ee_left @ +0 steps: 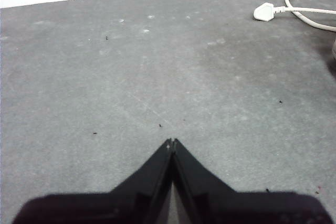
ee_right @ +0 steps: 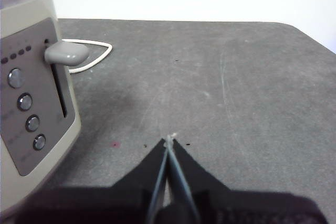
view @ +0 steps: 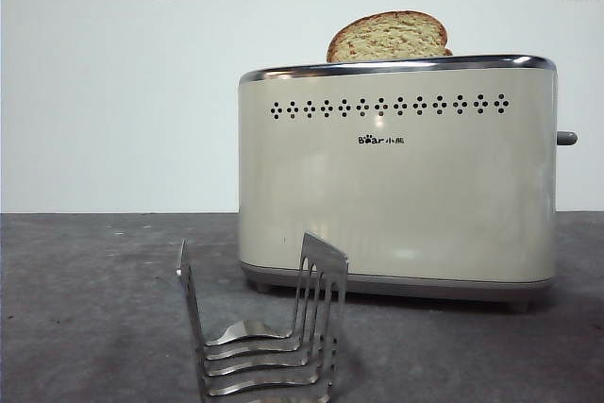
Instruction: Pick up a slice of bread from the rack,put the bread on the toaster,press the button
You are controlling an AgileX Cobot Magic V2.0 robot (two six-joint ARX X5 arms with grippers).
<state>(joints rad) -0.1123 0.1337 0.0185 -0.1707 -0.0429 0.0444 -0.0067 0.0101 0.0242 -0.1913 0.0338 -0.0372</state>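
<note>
Rack stands empty; bread sits in the toaster slot — placement done. Remaining: press the button, raised, beside and ahead of the right gripper, jaws closed. Left gripper closed, idle.

The slice of bread stands in the toaster, behind the rack.

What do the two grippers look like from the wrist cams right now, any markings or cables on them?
Both look alike. The left gripper and the right gripper each show two matte black jaws, broad at the base and tapering to a thin pointed tip. No markings, labels or cables show on either. Neither arm appears in the front view.
</note>
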